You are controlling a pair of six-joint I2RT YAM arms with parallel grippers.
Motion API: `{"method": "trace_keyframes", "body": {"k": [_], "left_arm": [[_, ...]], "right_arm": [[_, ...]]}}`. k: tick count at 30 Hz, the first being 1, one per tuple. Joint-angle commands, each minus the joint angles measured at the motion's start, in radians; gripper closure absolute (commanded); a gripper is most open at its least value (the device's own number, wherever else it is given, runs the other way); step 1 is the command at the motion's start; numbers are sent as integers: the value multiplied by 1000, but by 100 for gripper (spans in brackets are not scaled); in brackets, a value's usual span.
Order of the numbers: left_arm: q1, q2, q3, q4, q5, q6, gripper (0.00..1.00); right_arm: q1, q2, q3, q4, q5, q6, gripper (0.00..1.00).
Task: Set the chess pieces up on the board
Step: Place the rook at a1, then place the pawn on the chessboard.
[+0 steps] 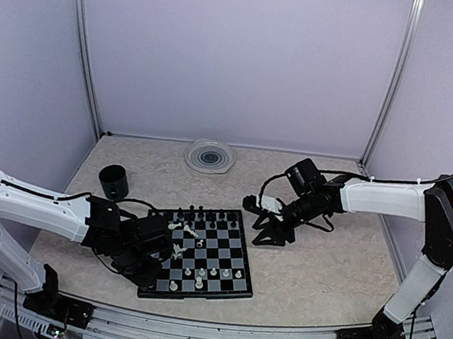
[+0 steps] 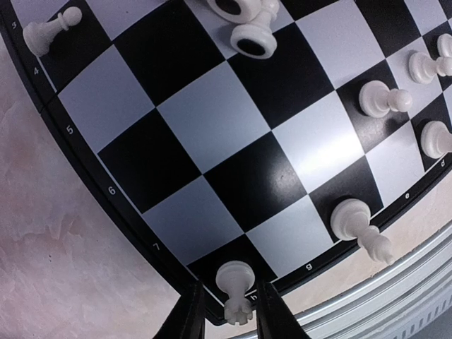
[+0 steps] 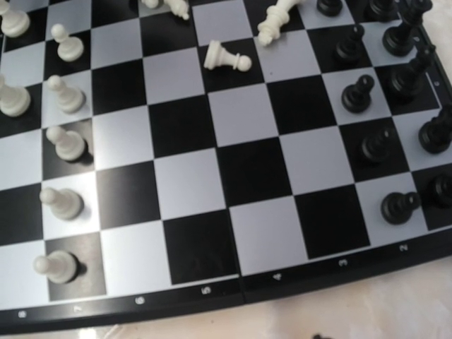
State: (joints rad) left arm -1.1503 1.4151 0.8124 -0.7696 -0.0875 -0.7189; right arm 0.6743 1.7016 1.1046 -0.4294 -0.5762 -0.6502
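The board (image 1: 237, 261) lies between my arms, also seen in the left wrist view as the board (image 2: 212, 120) and in the right wrist view as the board (image 3: 261, 169). My left gripper (image 2: 229, 311) is open at the board's near left corner. A white rook (image 2: 236, 282) stands upright on the corner square between its fingers, with a gap on each side. A white bishop (image 2: 353, 222) and white pawns (image 2: 378, 99) stand nearby, and fallen white pieces (image 2: 251, 32) lie mid-board. Black pieces (image 3: 395, 205) line the far rows. My right gripper (image 1: 272, 233) hovers open and empty beside the board's right edge.
A black cup (image 1: 113, 180) stands on the table left of the board. A round clear ridged plate (image 1: 209, 155) sits at the back wall. A metal rail (image 1: 209, 334) runs along the near table edge, close in front of the rook's corner.
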Motion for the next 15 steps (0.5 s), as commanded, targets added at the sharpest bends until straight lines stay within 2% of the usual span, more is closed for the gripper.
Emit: {"method": "trace_keyframes", "body": {"k": [1, 7, 15], "left_arm": [[6, -19, 8, -24, -25, -4, 66], [41, -41, 162, -91, -103, 56, 54], [255, -20, 188, 39, -90, 267, 55]], "right_arm": [[9, 4, 31, -26, -11, -6, 48], [11, 4, 32, -27, -15, -6, 48], [10, -4, 27, -26, -9, -9, 48]]}}
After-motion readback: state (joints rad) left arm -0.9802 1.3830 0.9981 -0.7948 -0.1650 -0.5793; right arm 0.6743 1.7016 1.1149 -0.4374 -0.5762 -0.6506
